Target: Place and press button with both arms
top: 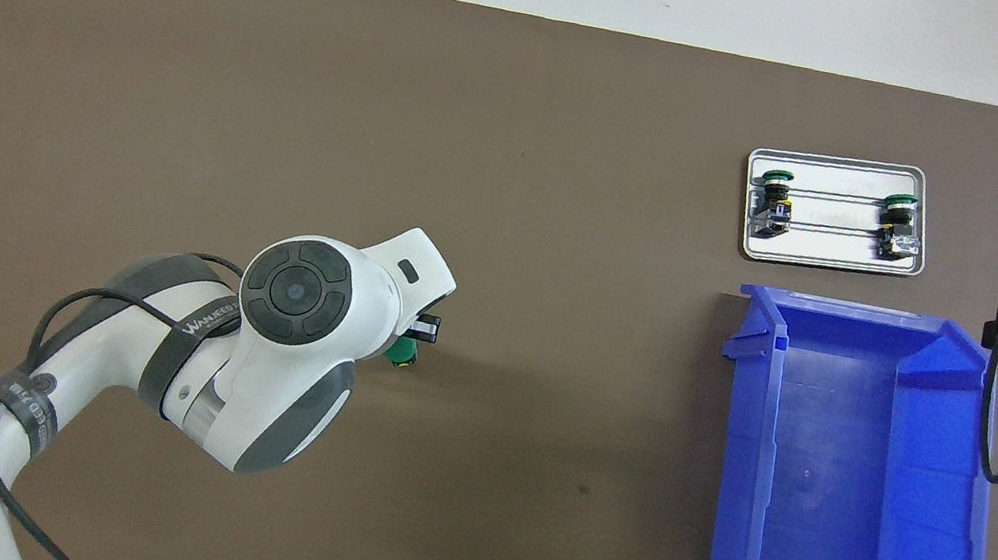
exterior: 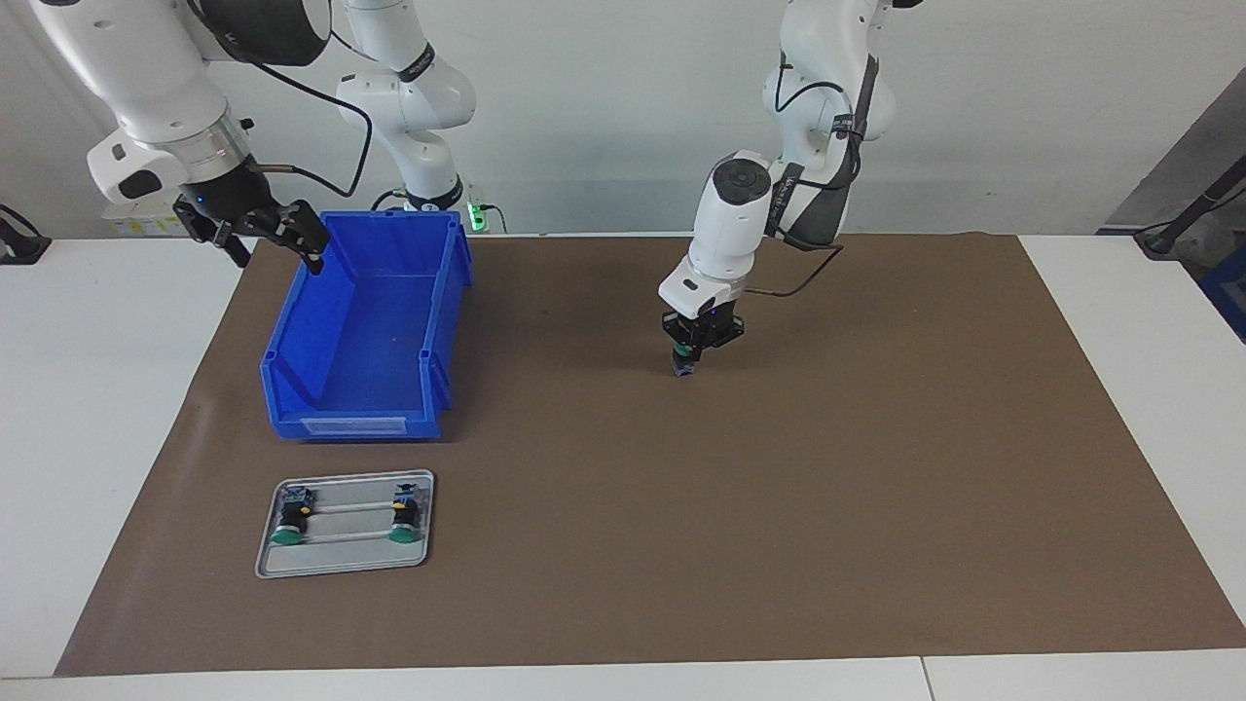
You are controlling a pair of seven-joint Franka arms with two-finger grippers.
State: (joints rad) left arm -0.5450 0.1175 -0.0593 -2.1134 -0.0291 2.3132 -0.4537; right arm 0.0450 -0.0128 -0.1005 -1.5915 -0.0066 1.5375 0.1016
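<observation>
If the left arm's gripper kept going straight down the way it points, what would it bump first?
Probably the push button. The left gripper points straight down, shut and empty above the small green-capped push button, so that button would likely touch first. How high it hangs is unclear.

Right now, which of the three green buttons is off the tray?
The button under the left end effector, standing on the bare brown mat. The other two buttons lie on the metal tray beside the blue bin.

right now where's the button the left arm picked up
The button is under the shut, empty left hand, standing on the bare brown mat mid-table, well apart from the blue bin.
</observation>
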